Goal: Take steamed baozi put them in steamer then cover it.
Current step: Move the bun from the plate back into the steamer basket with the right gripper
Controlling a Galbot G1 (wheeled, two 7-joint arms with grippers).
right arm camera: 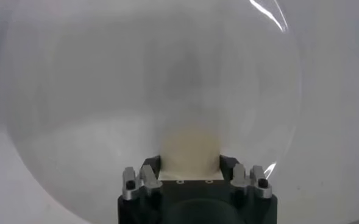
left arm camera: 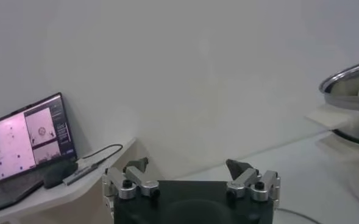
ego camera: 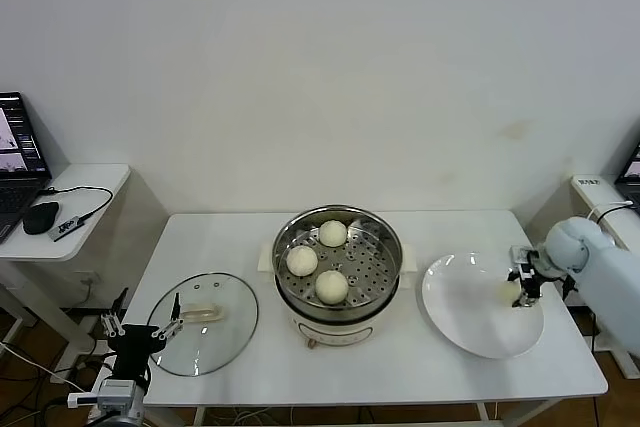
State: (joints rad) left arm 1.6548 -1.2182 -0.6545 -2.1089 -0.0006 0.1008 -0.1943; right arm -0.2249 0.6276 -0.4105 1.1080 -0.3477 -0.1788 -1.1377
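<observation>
Reaching low over plate [ego camera: 470,322], right claw [ego camera: 522,284] grips last baozi [right arm camera: 190,148]; left claw [left arm camera: 188,173] parked.

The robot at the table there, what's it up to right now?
It is loading buns into the steamer. Three baozi sit in the steel basket. The right gripper is down at the white plate with its fingers around the fourth baozi, which is still at the plate. The left gripper waits open at the table's near-left corner beside the glass lid, which lies flat on the table, so the steamer is not yet covered.
</observation>
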